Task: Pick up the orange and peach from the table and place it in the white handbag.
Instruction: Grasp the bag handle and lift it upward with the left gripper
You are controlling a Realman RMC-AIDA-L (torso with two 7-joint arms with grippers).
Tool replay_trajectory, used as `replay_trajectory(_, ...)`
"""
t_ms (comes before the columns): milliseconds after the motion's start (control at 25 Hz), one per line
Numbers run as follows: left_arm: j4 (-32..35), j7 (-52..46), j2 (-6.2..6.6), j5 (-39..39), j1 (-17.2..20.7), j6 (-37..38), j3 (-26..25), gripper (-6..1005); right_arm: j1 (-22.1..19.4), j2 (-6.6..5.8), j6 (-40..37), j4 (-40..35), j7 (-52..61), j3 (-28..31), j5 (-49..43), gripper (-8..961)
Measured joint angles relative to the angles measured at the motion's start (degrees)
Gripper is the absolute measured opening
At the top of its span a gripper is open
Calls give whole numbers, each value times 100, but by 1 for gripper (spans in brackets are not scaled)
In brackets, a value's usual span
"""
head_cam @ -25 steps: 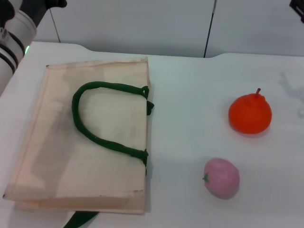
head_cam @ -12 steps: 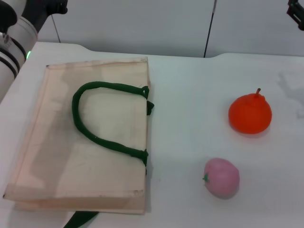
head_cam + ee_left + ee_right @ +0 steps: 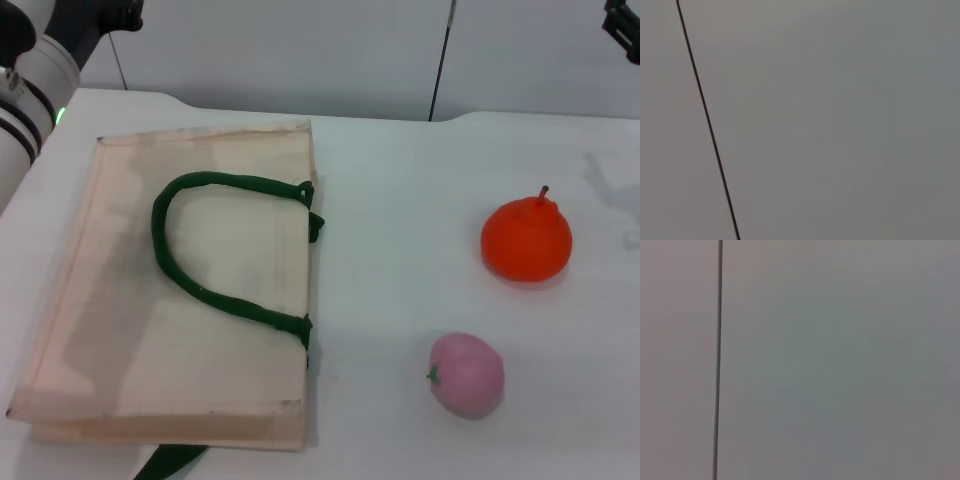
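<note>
Flat, white handbag long axis front-to-back, opening seemingly toward orange

head view down over table; both wrists toward blank wall

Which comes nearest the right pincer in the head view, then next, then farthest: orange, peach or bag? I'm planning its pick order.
From the right pincer, at the far right corner:
1. Orange, right side.
2. Peach, right side, closer to the robot.
3. Bag, left side, by the left arm.
</note>
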Motion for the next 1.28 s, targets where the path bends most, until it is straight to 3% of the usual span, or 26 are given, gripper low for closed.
replay_trajectory(480,71,-4,11,-3,-29,-313,-38,401,28,0,-9,15,0,-17,-40,817)
replay_trajectory(600,343,-9,18,-3,-91,-1182,-176,401,21,0,-9,16,0,-19,-58,817)
replay_trajectory(880,1736,-13,8,12,-137,-4042,-710,400,-2,0,-9,21,6,-19,-57,817)
replay_trajectory(920,1941,-17,12,16,-238,-4726,-890,400,-3,0,-9,22,6,-20,-57,817)
replay_trajectory(960,1941,-17,12,16,-238,-4726,-890,400,-7,0,-8,22,7,-20,-57,817)
replay_trajectory(1280,2079,12,15,6,-766,-7523,-1884,399,-18,-16,-8,26,9,-20,-56,817)
